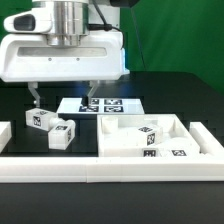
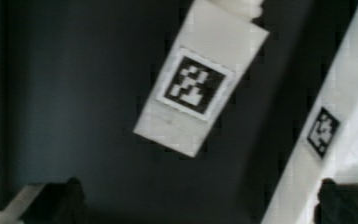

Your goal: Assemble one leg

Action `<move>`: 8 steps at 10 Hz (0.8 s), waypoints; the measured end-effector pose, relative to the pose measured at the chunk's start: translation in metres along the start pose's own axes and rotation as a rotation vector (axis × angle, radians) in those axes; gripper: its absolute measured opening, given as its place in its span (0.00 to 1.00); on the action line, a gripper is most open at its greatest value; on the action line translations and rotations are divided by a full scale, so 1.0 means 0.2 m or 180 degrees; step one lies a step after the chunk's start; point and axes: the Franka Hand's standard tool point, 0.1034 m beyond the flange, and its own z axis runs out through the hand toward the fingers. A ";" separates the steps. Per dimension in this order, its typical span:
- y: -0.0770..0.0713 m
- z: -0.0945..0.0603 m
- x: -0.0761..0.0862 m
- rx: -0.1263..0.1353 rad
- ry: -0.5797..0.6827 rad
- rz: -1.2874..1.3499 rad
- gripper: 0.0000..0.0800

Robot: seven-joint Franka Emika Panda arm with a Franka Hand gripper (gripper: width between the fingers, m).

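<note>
Two fingers of the pincer (image 1: 66, 97) stand wide apart w/ nothing between them, so it is open and carries no part. It hangs in the upper left of the ext. view's frame, over the dark bench (image 1: 185, 98).

Just under it, lower left of that frame, the leg (image 1: 62, 133) lies flat on the bench, clear of both fingers. In the wrist view the same leg, I judge, shows its tag between the two dark fingertips (image 2: 51, 203), untouched. A second leg (image 1: 40, 120) lies just beside it, nearer to one finger; if the two touch, I cannot tell.

Further out, the marker board (image 1: 100, 103) sits mid-frame behind. The tray-shaped part (image 1: 200, 135) fills the lower right, w/ more tagged blocks (image 1: 150, 135) inside; if these are fixed there I cannot tell.

Progress, as judgement: early. No leg is gripped, lifted or visibly mounted. Left to do: go down, close on the leg, carry it over and fasten it.
</note>
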 end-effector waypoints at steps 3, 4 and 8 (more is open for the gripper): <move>-0.05 0.01 -0.03 0.0141 -0.0283 0.0038 0.81; -0.07 0.01 -0.02 0.0215 -0.0482 0.0177 0.81; 0.01 0.04 -0.01 0.0172 -0.0485 0.0675 0.81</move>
